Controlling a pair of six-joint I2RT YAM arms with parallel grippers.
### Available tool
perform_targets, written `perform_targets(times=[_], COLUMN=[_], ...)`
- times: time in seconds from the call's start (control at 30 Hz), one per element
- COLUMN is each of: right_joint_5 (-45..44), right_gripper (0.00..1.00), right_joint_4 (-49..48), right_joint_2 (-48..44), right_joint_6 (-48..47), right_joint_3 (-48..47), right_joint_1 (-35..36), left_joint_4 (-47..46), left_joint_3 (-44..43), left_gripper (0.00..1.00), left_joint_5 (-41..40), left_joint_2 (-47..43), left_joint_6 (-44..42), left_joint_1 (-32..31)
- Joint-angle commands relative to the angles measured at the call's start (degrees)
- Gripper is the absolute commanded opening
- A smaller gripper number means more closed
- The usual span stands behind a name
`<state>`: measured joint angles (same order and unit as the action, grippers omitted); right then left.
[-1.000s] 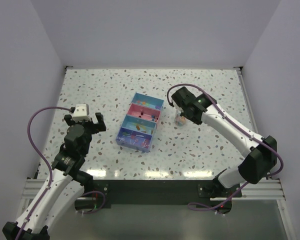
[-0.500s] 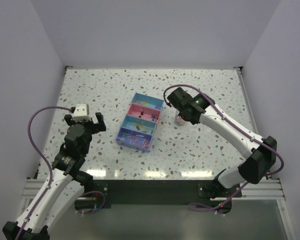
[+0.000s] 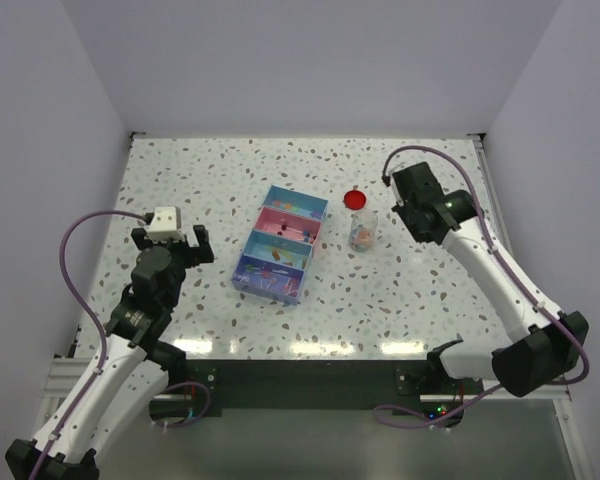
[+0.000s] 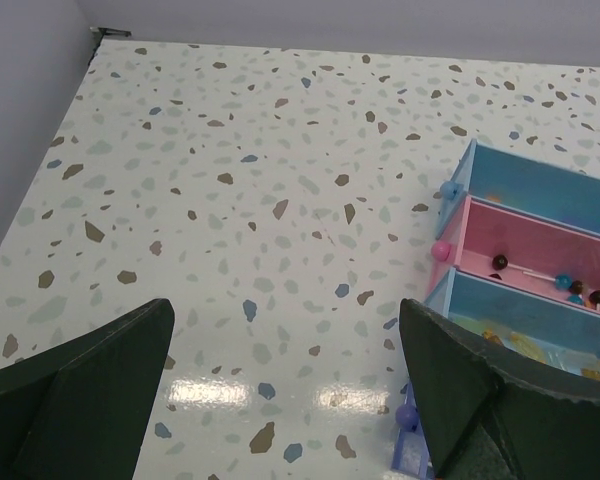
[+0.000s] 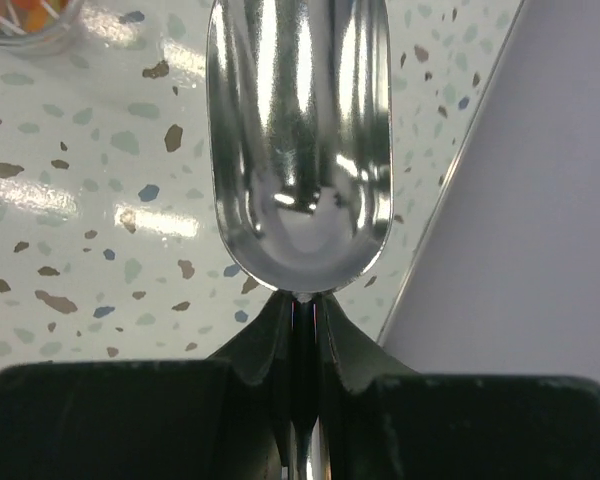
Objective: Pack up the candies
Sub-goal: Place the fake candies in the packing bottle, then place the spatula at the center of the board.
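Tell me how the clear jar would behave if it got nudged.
The jar looks small and upright, so it is probably light and apt to slide or tip on the glossy table. Its lid lies off beside it, so a tip would likely spill the candies inside.

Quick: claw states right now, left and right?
Left claw: open, holding nothing.
Right claw: closed on the handle of a metal scoop, whose bowl is empty.
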<state>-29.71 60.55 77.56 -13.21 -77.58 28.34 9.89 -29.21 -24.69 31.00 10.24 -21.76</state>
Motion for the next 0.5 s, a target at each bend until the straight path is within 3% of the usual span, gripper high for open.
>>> perform_targets(times=[0.0,0.33,0.47], right_joint_5=[10.0,24.4,25.3], right_gripper=[0.0,0.0,0.0], right_joint_4=[-8.0,-26.3,-34.6], right_joint_2=[-5.5,-8.4,-6.5], right_joint_6=[8.1,24.4,28.4], right_joint_3=[5.5,28.2,32.9], right_joint_1=[-7.3,-28.2,-36.2], left_joint_4=[-2.9,-2.2,-2.0], left_joint_3=[0.1,-0.2,-0.2], left_gripper=[1.0,1.0,1.0], left_joint_5=[0.6,0.7,0.7], left_joint_2=[0.5,2.0,2.6], left_joint_6=[-0.5,0.5,0.8], left_joint_1=[0.3,0.3,0.3])
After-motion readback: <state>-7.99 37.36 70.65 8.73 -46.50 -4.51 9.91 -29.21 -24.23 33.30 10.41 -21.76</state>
